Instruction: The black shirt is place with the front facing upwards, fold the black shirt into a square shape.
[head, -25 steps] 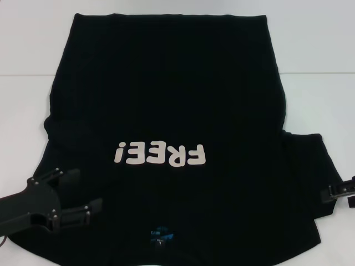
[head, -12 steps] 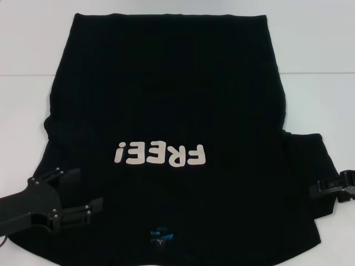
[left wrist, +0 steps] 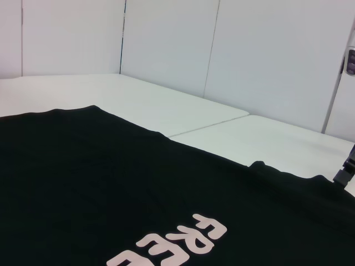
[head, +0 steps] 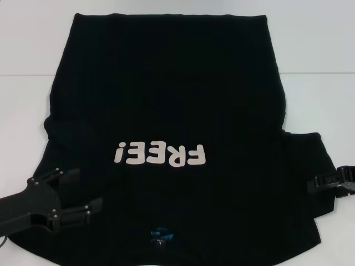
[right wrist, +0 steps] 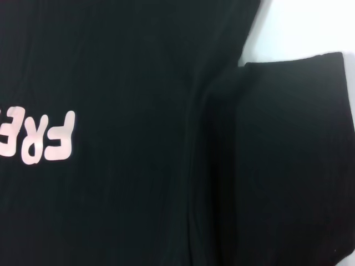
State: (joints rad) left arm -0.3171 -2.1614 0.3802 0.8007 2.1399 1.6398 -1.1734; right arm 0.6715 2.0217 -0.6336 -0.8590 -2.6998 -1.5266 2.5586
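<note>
lying flat on the white table, black shirt; left gripper spread wide, right gripper unclear

black shirt collar cut off | right tool mostly out of frame

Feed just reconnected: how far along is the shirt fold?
Done: the black shirt lies flat, lettering up, on the white table. In hand: left gripper, open, over the left shoulder area; right gripper at the right sleeve's edge. Left: the right sleeve is not folded in yet.
</note>
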